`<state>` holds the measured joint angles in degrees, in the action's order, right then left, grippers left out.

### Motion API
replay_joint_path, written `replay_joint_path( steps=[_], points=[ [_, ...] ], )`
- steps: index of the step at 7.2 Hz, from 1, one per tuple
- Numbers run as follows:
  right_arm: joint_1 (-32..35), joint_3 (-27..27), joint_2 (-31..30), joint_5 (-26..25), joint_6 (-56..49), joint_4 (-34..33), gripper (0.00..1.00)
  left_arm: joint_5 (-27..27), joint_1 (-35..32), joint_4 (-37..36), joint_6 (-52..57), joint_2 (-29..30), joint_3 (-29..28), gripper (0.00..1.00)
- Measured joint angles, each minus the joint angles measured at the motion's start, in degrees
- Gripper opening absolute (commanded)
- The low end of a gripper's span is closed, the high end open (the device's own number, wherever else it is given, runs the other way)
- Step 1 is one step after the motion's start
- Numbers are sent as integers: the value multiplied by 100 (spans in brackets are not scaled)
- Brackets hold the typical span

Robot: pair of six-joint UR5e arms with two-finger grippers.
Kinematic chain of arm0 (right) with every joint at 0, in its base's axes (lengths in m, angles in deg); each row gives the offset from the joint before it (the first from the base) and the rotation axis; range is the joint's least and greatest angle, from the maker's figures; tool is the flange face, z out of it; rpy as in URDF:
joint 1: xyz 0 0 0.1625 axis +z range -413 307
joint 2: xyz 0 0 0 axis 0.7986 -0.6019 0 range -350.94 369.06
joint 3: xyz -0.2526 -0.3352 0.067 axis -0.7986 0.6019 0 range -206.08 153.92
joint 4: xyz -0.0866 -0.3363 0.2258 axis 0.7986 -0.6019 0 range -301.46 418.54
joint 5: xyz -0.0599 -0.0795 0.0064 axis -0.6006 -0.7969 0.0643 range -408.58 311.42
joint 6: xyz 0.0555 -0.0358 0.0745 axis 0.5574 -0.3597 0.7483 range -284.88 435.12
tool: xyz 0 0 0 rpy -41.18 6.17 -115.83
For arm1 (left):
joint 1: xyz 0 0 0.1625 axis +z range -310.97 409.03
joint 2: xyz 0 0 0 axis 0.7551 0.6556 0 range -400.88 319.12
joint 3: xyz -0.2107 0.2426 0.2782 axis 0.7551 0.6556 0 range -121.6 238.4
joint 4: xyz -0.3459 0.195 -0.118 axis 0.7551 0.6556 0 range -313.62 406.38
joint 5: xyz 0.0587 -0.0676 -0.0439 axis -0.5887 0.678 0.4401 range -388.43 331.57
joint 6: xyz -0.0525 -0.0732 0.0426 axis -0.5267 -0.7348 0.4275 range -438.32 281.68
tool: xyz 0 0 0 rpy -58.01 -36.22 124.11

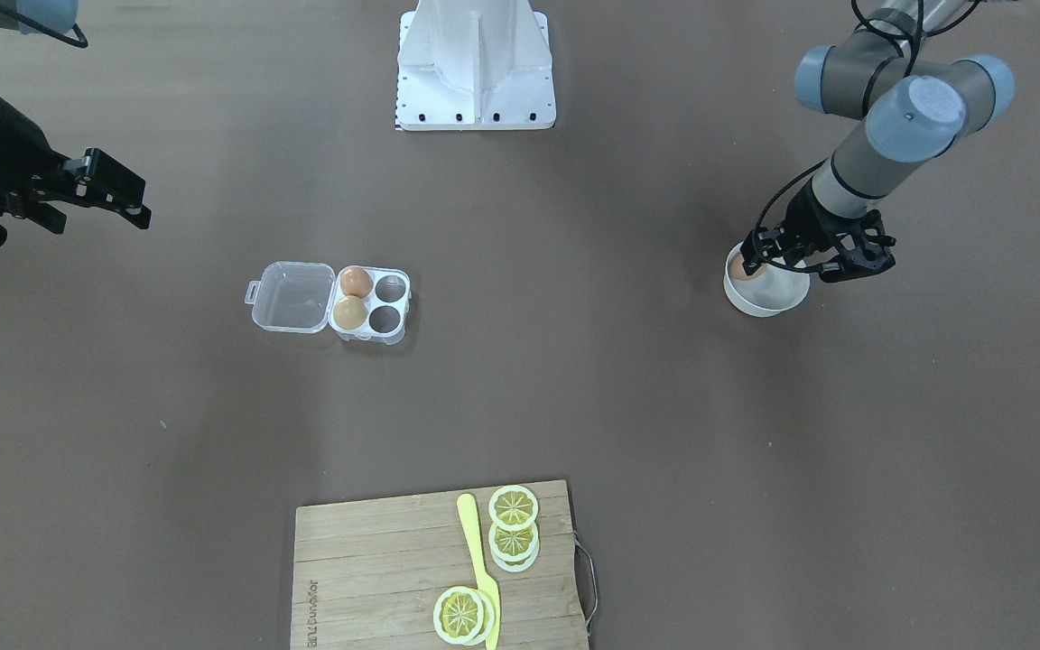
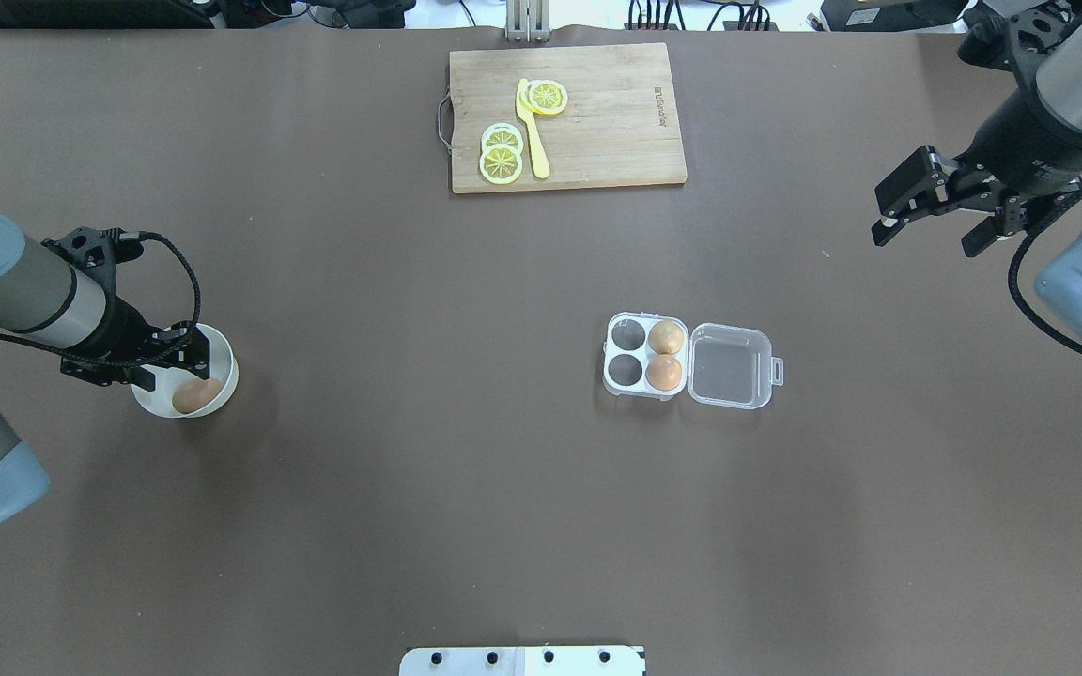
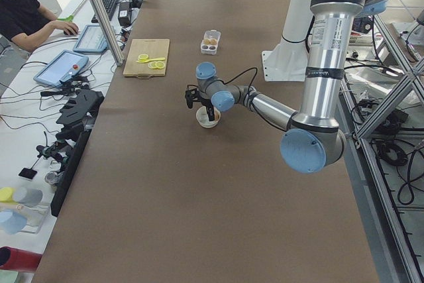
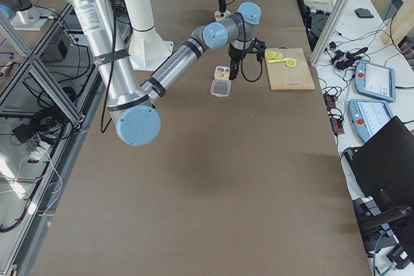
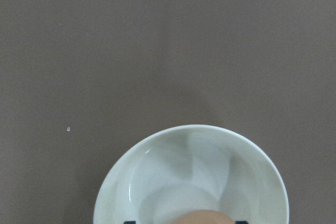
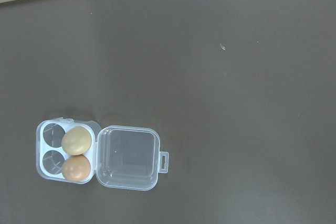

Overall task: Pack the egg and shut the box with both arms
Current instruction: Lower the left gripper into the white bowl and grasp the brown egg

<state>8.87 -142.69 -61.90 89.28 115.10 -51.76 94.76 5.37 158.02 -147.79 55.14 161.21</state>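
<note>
While the egg [image 2: 195, 396] lies in the white bowl [image 2: 232, 374] at the table's left, packing has not begun for it.

- Item 1, left gripper [image 2: 172, 361]: low over the bowl, jaws spread. The wrist view shows a fingertip on each side of the egg, neither touching it.
- Item 2, right gripper [image 2: 926, 239]: far right, raised well apart from everything, jaws spread, holding nothing.
- Item 3, box [image 2: 691, 376]: right of centre, lid flat on the table on the right side. The 2 cells by the hinge hold a paler tan egg [image 2: 665, 336] and a brown egg [image 2: 663, 373]; the 2 left cells [image 2: 627, 334] are vacant.

Step in hand, by my reading: the pick from the bowl. The next move calls for a gentle squeeze centred on the egg, a straight lift clear of the rim, then carriage right to 1 vacant cell. Closing the lid comes afterwards, likely 1 arm steadying the base.
</note>
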Motion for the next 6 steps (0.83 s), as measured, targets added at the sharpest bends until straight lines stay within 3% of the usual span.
replay_joint_path(
  steps=[6],
  points=[
    [-1,0,11,3,-2,0,100,3,92,19,-657,175,-134,76]
  ],
)
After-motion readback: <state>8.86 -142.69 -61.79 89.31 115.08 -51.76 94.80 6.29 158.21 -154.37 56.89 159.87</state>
